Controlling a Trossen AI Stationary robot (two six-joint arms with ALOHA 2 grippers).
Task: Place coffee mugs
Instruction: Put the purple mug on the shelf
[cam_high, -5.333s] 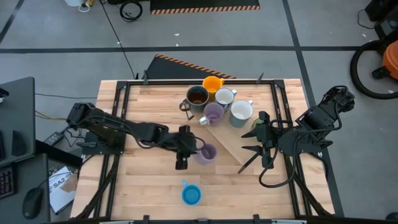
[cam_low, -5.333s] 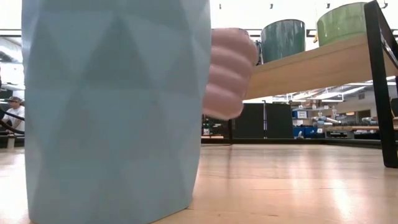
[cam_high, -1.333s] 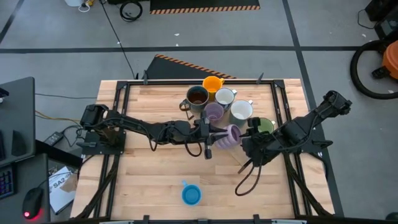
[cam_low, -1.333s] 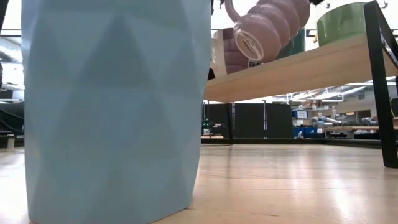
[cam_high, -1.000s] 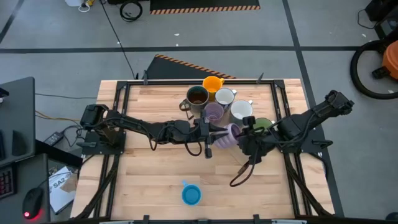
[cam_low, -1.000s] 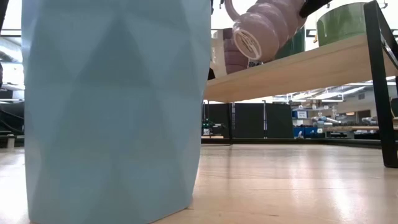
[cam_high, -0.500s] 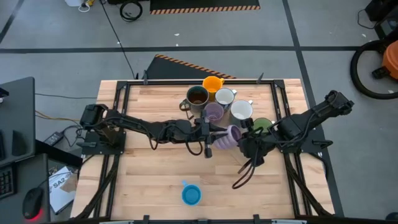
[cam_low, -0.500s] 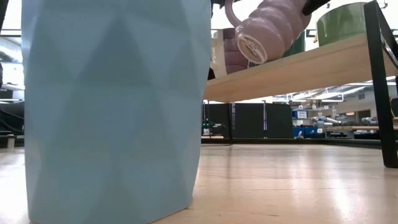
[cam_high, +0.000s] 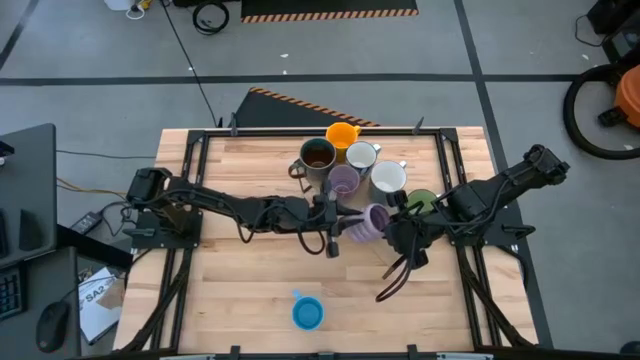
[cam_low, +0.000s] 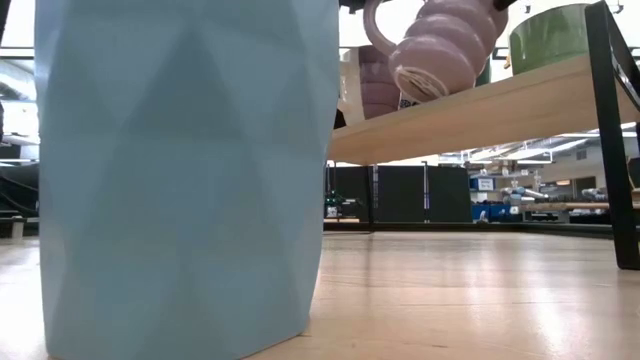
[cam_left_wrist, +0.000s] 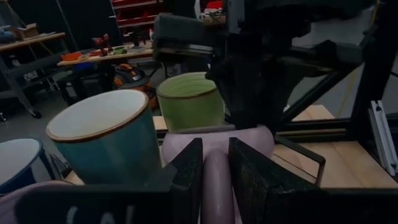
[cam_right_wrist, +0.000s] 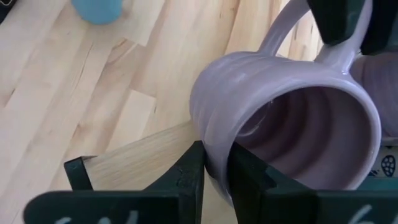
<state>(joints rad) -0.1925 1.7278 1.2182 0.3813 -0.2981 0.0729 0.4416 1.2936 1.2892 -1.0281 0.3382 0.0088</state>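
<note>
A ribbed purple mug (cam_high: 371, 220) hangs tilted above the raised wooden shelf (cam_low: 480, 110), held between both grippers. My left gripper (cam_high: 338, 222) reaches in from the table's left and is shut on it. My right gripper (cam_high: 393, 228) comes from the right and is shut on it too. On the shelf stand an orange mug (cam_high: 342, 133), a dark brown mug (cam_high: 317, 155), a white mug (cam_high: 360, 155), a second purple mug (cam_high: 343, 181), a pale teal-sided mug (cam_left_wrist: 106, 134) and a green mug (cam_left_wrist: 189, 99). A blue mug (cam_high: 308, 312) stands alone near the table's front. My left gripper pinches the purple mug's handle (cam_left_wrist: 216, 180) between its two fingers, coming nearly level from the table's left. The mug is lifted clear of the shelf, tilted, its base (cam_low: 430, 80) turned down and toward the near side. My right gripper holds the purple mug's rim (cam_right_wrist: 214, 149), one finger (cam_right_wrist: 249, 180) inside the mouth and one (cam_right_wrist: 189, 174) outside the wall. The fingers slant down from the table's right. The mug's mouth faces this gripper.
The shelf's near edge (cam_right_wrist: 143, 146) lies just below the held mug. The mugs on the shelf stand close together behind it. A dark metal frame (cam_high: 447, 160) runs along the table's sides. The blue mug fills the low view's left (cam_low: 185, 170).
The purple mug has tipped in the hold: its base, which pointed down, now tilts out toward the near side. My left gripper has risen and moved sideways, and my right gripper has come down.
</note>
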